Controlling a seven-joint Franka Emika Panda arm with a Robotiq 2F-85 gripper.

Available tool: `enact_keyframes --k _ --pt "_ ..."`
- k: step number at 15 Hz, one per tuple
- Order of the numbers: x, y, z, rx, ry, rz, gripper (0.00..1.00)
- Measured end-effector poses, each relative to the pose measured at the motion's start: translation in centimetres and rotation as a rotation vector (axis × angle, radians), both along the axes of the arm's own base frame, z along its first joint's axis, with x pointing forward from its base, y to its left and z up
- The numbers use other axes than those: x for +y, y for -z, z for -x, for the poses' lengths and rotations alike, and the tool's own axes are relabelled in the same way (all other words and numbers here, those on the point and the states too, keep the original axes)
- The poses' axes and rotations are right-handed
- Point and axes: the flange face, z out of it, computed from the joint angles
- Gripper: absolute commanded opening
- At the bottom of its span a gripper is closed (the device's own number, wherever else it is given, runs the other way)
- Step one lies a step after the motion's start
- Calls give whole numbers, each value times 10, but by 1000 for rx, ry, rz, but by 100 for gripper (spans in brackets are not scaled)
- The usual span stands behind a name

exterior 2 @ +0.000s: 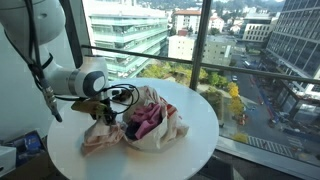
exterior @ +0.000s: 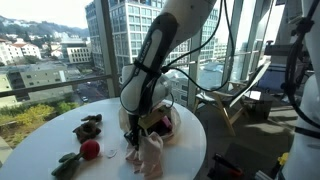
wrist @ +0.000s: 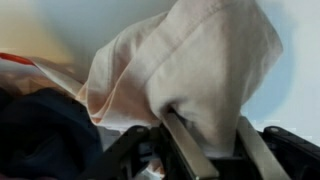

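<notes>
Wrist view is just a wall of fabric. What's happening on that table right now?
The arm's hand is down in a heap of cream cloth on the round white table. A fold of that cloth sits between the fingers; whether they grip it or stand loose around it is not clear. Pink fabric shows inside the heap in an exterior view. A red ball and a dark soft toy lie on the table, apart from the hand.

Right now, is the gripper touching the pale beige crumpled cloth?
Touching. Wrist view: the pale beige crumpled cloth bunches between the fingers of the gripper, pressed against both.
</notes>
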Motion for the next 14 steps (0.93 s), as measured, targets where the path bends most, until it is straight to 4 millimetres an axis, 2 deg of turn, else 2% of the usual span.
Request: enact_keyframes --k 3,4,11,12,13,14 --pt "3 4 4 3 14 40 96" --pt "4 6 6 9 16 50 100" --pt "6 36 21 73 22 68 100" --pt "6 41 23 82 22 68 75" --pt "5 45 24 87 21 69 75" --pt "5 49 25 91 21 69 68"
